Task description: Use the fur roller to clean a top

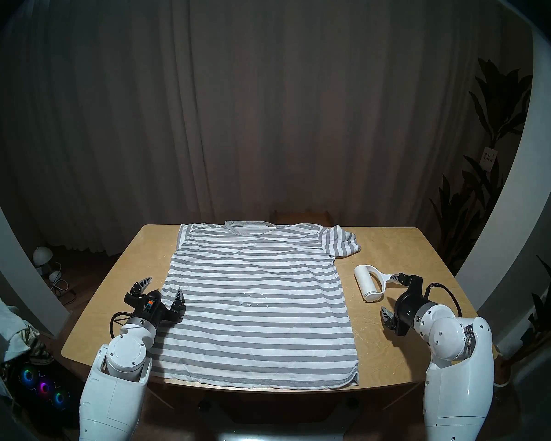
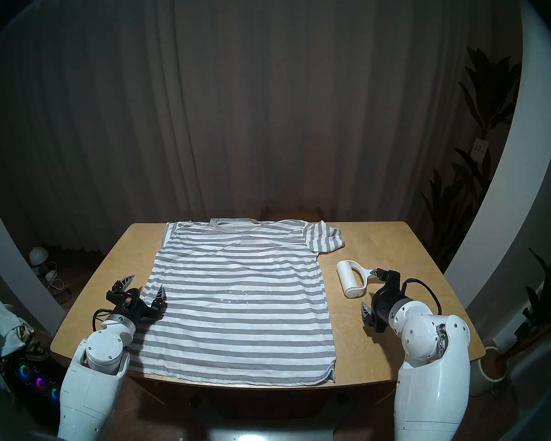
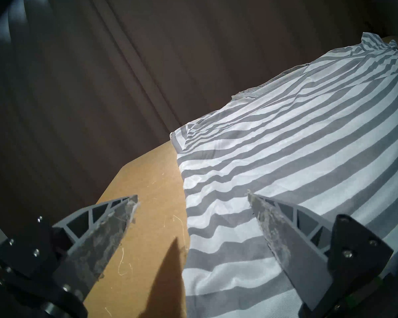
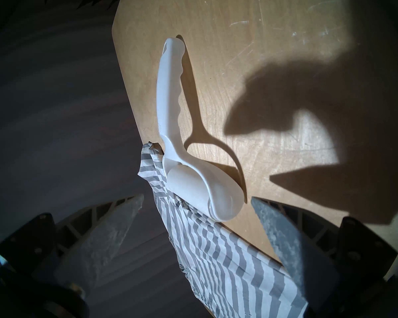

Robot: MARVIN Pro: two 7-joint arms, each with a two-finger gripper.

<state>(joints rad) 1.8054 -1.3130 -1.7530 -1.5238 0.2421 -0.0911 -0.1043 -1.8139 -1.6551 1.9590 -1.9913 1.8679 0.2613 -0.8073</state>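
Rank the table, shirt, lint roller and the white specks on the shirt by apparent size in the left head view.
1. Table
2. Shirt
3. Lint roller
4. White specks

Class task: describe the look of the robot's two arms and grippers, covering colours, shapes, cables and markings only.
Both arms have glossy white rounded shells with round joint caps and small screws. Each ends in a black wrist block with a black cable looping out. The left gripper and right gripper have grey, pointed, curved fingers with triangular ribbing, their inner pads scuffed and linty. The left wrist block carries a small orange and blue marking.
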